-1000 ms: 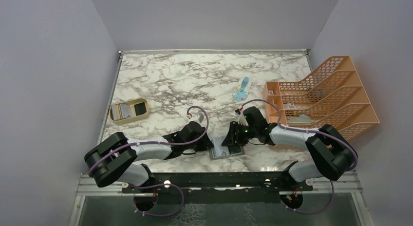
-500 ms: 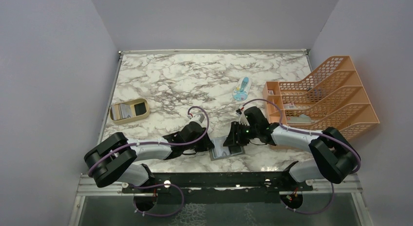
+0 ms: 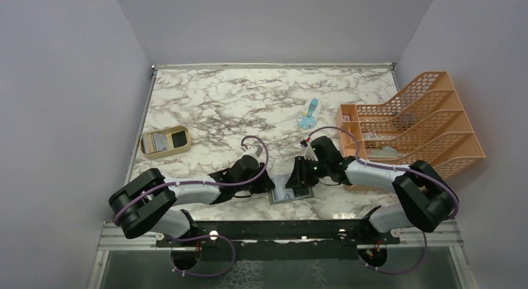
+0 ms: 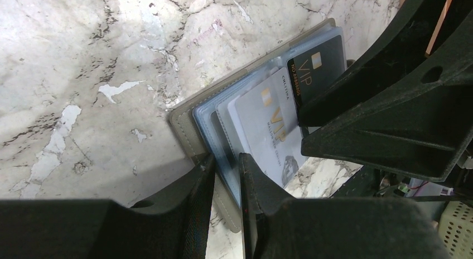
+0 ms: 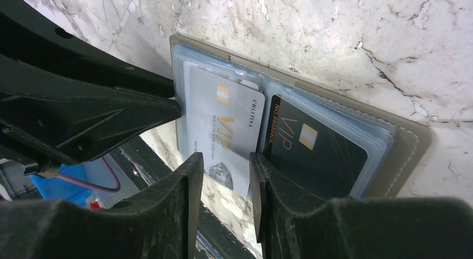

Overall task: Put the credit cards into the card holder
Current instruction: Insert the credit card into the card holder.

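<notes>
Right gripper [image 5: 224, 161] pinches silver VIP card [image 5: 223, 119], partly in card holder [image 5: 411, 140].
Left gripper [image 4: 225, 158] nearly closed, over holder's edge; black card [image 5: 318, 147] pocketed.

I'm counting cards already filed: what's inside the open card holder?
In the card holder, a black VIP card sits in a clear sleeve; a silver VIP card lies partly in, its end sticking out. Sleeves stacked beneath are covered, so further cards can't be ruled out.

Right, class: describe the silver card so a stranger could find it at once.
Near the marble table's front edge lies an open grey card holder. Of its two VIP cards, it is the pale silver card sticking out, not the black card tucked beside it.
</notes>
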`<move>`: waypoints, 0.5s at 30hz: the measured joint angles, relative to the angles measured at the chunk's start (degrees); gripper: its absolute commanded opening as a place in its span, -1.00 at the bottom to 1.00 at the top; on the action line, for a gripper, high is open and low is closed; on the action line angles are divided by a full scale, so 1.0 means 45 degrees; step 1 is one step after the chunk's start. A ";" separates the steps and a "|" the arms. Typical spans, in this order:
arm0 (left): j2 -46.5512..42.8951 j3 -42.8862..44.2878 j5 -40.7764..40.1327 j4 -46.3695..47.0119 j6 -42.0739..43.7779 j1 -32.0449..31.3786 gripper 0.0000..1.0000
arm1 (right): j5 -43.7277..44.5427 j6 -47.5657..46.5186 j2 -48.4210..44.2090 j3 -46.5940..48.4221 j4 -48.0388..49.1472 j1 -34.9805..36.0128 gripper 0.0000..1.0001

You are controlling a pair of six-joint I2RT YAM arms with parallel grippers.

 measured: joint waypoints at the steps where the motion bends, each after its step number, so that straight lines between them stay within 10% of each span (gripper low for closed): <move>1: 0.0029 0.0000 0.0000 0.0039 0.0005 0.0000 -0.49 | -0.0053 -0.0015 0.0024 0.0000 0.0005 0.0005 -0.30; 15: 0.0287 0.0010 0.0019 0.0495 0.0238 0.0000 -0.33 | -0.0209 -0.0282 -0.0078 0.0117 -0.0573 0.0000 -0.25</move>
